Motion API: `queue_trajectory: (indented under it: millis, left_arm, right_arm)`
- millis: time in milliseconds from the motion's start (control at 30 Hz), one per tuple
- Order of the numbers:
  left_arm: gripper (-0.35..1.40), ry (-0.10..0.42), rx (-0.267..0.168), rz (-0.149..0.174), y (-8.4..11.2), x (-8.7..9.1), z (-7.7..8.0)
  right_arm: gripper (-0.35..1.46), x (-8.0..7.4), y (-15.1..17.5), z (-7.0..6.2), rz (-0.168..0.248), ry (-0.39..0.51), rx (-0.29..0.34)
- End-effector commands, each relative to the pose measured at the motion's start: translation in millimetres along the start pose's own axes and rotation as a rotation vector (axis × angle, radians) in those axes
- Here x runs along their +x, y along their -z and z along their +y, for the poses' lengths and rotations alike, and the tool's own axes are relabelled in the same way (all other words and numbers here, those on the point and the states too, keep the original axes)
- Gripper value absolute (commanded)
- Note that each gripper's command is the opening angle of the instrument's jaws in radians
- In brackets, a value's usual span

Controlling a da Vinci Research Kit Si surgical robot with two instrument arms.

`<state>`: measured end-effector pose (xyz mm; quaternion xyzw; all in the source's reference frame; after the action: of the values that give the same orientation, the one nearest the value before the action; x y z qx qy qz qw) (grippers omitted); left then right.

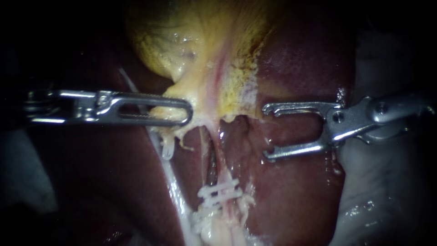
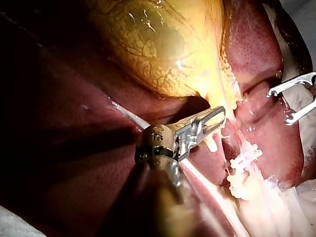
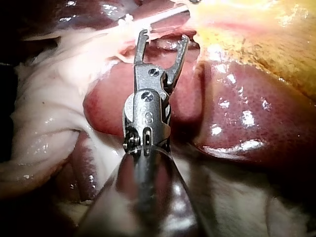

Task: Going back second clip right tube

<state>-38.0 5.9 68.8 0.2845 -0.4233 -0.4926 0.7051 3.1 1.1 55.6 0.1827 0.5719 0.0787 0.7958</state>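
Two instruments in shot, tips facing each other across the gallbladder [image 1: 182,36] neck.

Left instrument [image 1: 187,111]: jaws pressed together on pale tissue at the gallbladder's lower end, pinched at the tips. Thin strands ran from that grip down toward the tubes.

Right instrument [image 1: 267,133]: jaws spread wide with a clear gap. Only liver [image 1: 300,59] surface showed through the gap. Its tips sat near the neck tissue but apart from it.

Clips [image 1: 221,190]: white, stacked close together across the right tube [image 1: 222,175]. They sat below the lower right jaw, offset toward the left instrument's side. Near the jaws, but not touching and not between them. The tube ran from the pinched tissue down through the clips.

Left tube [image 1: 172,180]: already cut, its clipped stump hanging at the left jaws.

Left wrist view: clips [image 2: 244,159] lay near the closed left jaws, ahead of them and to one side. The right instrument [image 2: 280,106] was beyond the clips, jaws apart.

Right wrist view: right instrument [image 3: 163,37] had its jaws spread over liver [image 3: 237,108], with pale tissue just ahead of the tips. The gallbladder [image 3: 276,44] was off to one side. Clips couldn't be made out there.
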Motion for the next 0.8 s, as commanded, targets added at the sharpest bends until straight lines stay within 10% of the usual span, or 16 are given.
queue_trajectory:
  millis: [33,800]
  left_arm:
    - [-0.35,-0.001,-0.003,0.003,-0.5,0.0,0.3]
    - [-0.35,-0.002,-0.006,0.022,-4.1,1.1,2.0]
  right_arm:
    - [0.5,0.1,0.1,0.1,-0.001,0.006,-0.002]
    - [0.5,0.7,0.5,0.1,-0.001,0.014,0.001]
